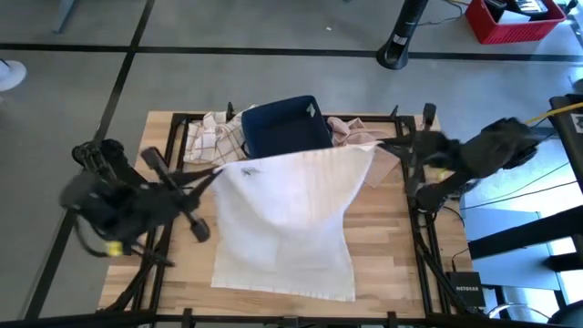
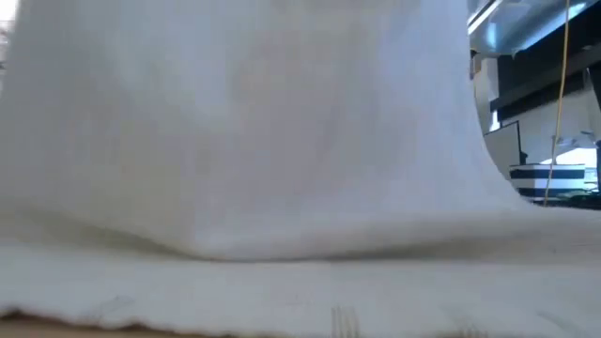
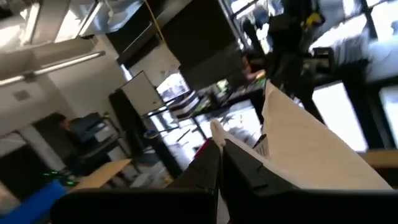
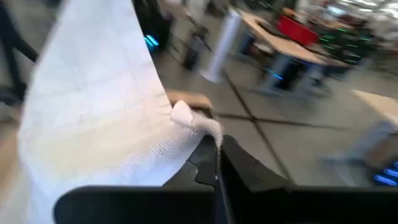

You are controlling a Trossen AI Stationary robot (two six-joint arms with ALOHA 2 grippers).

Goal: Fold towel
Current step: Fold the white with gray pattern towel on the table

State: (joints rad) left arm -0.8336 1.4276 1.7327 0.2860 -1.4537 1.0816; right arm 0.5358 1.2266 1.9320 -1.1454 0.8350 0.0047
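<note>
Light wooden table (image 1: 383, 255) with a black frame fills the middle of the high view. Biggest thing on it is the white woven cloth towel (image 1: 291, 219): near half lies flat on the wood, far half is lifted, stretched between both arms by its two far corners. Looks like the lift is meant to carry the far edge toward the near edge for the first fold; judged, not seen. The low view is almost all towel (image 2: 235, 141), hanging like a curtain with its lower part on the table.

Behind it sits a dark blue open bin (image 1: 287, 126), on top of laundry: a checked white cloth (image 1: 214, 137) to its left, a pinkish cloth (image 1: 351, 129) to its right. Likely a waiting pile.

Left gripper (image 1: 217, 169) is at the towel's far left corner, fingers clamped together on the fabric; the left wrist view shows the corner (image 3: 273, 143) pinched between its dark fingers (image 3: 208, 168). Right gripper (image 1: 384, 144) holds the far right corner, fingers closed on cloth too; bunched corner (image 4: 193, 124) sits at its fingertips (image 4: 208, 158).
</note>
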